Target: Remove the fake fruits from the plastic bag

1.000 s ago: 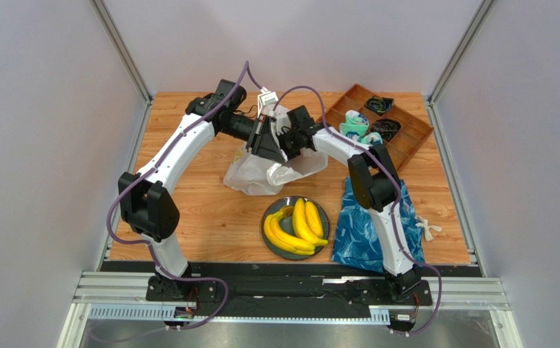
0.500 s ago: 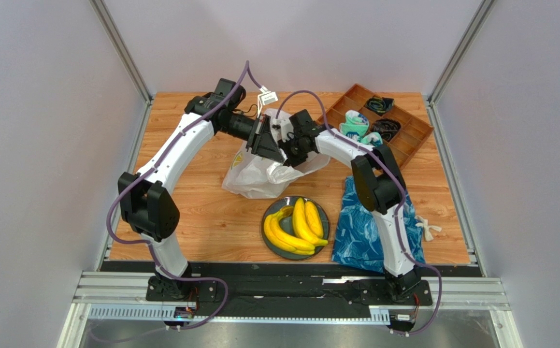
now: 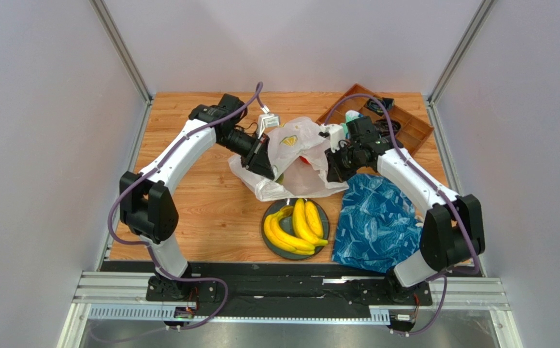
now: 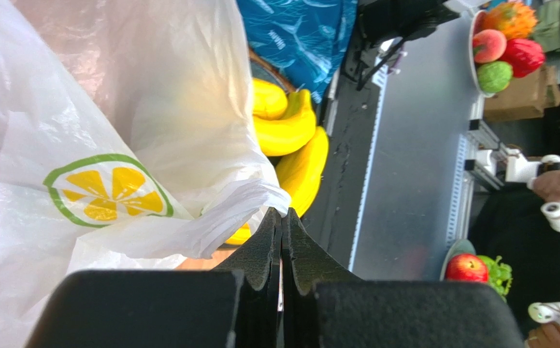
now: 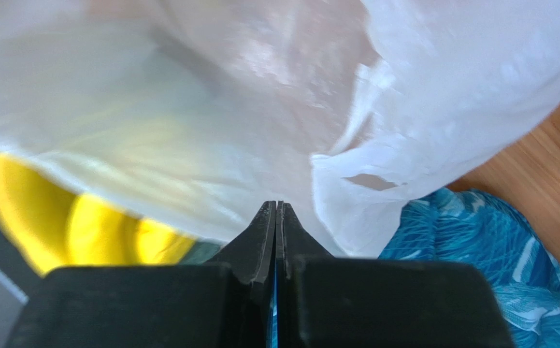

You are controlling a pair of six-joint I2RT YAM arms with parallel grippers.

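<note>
The plastic bag [image 3: 293,148], thin and white with a lemon-slice print [image 4: 108,192], hangs from my left gripper. My left gripper [image 3: 269,168] is shut on a twisted strip of the bag [image 4: 188,232] at its fingertips [image 4: 283,214]. On the bag's right side, my right gripper [image 3: 331,168] is shut, its tips [image 5: 275,206] empty in front of the film [image 5: 348,196]. A reddish shape [image 3: 304,156] shows faintly through the plastic. Yellow bananas [image 3: 296,223] lie on a dark plate [image 3: 324,210] just below the bag; they also show in the left wrist view [image 4: 290,127].
A blue patterned cloth [image 3: 377,217] lies to the right of the plate. A brown compartment tray [image 3: 406,127] with small items stands at the back right, behind the right arm. Metal frame posts rise at both back corners.
The right gripper has shut and the right arm has swung to the bag's right side. The bag now spreads wider and hangs lower towards the plate. The left gripper stayed shut.
</note>
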